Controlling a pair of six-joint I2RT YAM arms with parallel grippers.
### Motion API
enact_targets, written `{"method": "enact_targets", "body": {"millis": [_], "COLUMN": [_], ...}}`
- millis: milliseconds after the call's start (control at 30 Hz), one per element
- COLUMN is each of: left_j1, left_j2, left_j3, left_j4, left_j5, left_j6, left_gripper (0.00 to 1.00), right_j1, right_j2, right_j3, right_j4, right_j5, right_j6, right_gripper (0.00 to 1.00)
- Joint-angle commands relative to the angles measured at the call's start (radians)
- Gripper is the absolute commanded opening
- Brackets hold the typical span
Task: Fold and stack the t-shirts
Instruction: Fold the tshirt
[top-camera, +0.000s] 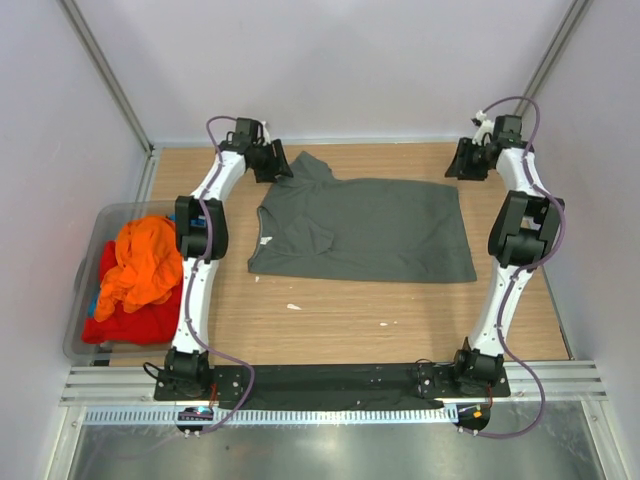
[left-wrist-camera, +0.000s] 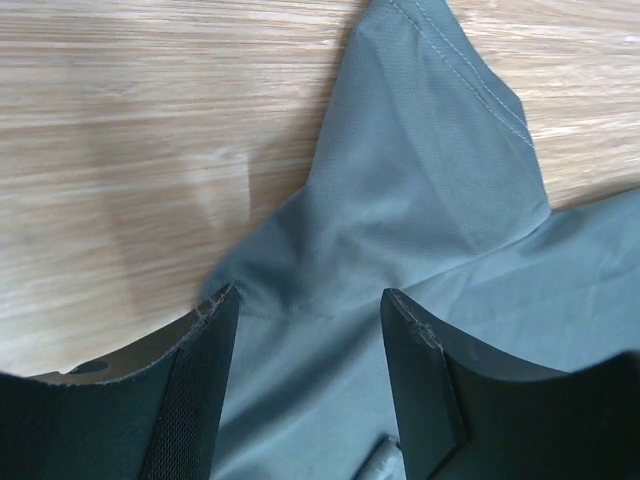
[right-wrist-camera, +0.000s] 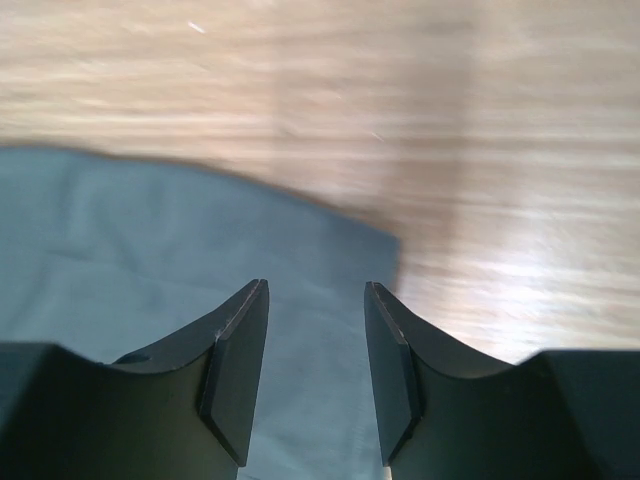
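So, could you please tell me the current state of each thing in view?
Grey-green t-shirt, laid flat on the table, one sleeve sticking out.
Orange t-shirt, crumpled in the bin, unfolded.
Red t-shirt, bunched under the orange one.
Bin, lidless, holding shirts.
Left tool, open, over the grey-green sleeve.
Right tool, open, over that shirt's corner.
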Motion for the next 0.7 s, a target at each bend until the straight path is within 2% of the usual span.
{"method": "enact_targets", "body": {"millis": [0, 200, 333, 667], "left_j1": [-0.001, 0.001, 0.001, 0.001], "left_j2": [0.042, 0.064, 0.085, 0.067], "left_j3": [0.026, 0.043, 0.052, 0.038], "left_j4": [0.057, 0.040, 0.044, 0.048], "left_j5": [0.041, 0.017, 0.015, -0.019], "left_j6": [0.014, 0.053, 0.070, 0.073], "left_gripper": [0.61, 0.60, 0.59, 0.59], "right_j1": [-0.004, -0.053, -0.061, -0.061], "right_j2": [0.023, 0.080, 0.132, 0.184], "right_j3": [0.049, 0.095, 0.143, 0.180], "right_j4": [-0.101, -0.121, -0.130, -0.087], "right_j5": [0.008, -0.087, -0.098, -0.029], "right_j6": [-0.111, -0.183, -0.211, -0.214], "right_gripper": [0.49, 0.51, 0.51, 0.42]}}
